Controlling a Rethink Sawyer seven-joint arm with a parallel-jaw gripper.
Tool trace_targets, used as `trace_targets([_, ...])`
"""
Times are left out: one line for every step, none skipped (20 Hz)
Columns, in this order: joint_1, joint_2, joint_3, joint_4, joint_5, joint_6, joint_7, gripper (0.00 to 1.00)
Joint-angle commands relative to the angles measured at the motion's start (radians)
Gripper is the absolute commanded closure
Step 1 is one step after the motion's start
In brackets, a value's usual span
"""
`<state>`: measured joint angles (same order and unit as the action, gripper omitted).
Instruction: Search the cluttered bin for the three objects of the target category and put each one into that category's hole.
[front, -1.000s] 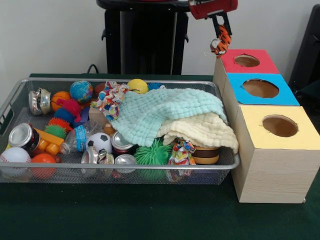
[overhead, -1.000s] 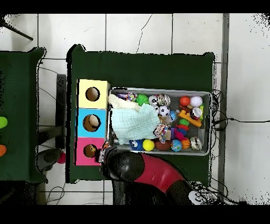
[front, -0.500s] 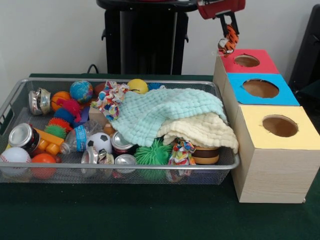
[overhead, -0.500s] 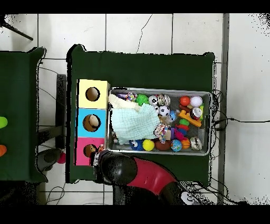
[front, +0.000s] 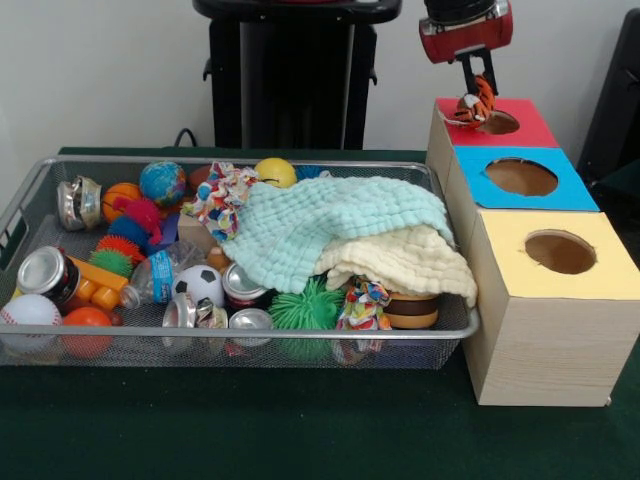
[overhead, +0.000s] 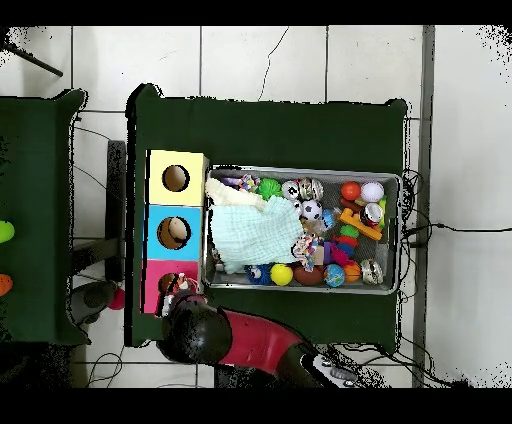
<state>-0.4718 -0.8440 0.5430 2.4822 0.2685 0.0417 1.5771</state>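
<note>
End effector (front: 474, 98) is clenched on an orange striped toy (front: 473, 108), looks like a small tiger, hanging it right at the rim of the red box's hole (front: 497, 122). From the front the toy sits low over the red top (front: 520, 130), a touch toward the bin side of the opening, so probably a small shift before release. Blue box (front: 520, 178) and yellow box (front: 558, 252) are next in line, holes clear of the arm. Wire bin (front: 250, 338) is full: balls, cans, rope toys, with a mint cloth (front: 325, 228) and cream cloth (front: 405, 262) draped over the half by the boxes, likely hiding more targets.

Overhead: arm (overhead: 240, 335) covers the corner of the pink-red box (overhead: 155, 290); toy (overhead: 180, 292) shows only as a speck by the hole, hard to tell exact alignment. Blue box hole (overhead: 176, 233) seems to have something inside already. Bin (overhead: 396, 180) is just beside the boxes on the green tabletop (overhead: 270, 130).
</note>
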Motion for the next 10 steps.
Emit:
trace_targets([0.006, 0.091, 0.082, 0.035, 0.041, -0.099, 0.364, 1.00])
trace_targets([0.006, 0.085, 0.095, 0.042, 0.053, -0.084, 0.374, 1.00])
trace_targets([0.007, 0.083, 0.101, 0.047, 0.060, -0.078, 0.381, 1.00])
trace_targets([0.006, 0.080, 0.110, 0.051, 0.066, -0.069, 0.388, 1.00])
trace_targets([0.006, 0.078, 0.120, 0.055, 0.073, -0.059, 0.396, 1.00])
trace_targets([0.004, 0.074, 0.129, 0.057, 0.078, -0.043, 0.399, 1.00])
trace_targets([0.001, 0.069, 0.133, 0.057, 0.080, -0.033, 0.403, 1.00])
trace_targets([-0.004, 0.060, 0.142, 0.059, 0.088, -0.015, 0.413, 1.00])
trace_targets([-0.005, 0.055, 0.145, 0.058, 0.090, -0.007, 0.419, 1.00])
trace_targets([-0.009, 0.046, 0.153, 0.059, 0.098, 0.007, 0.430, 1.00])
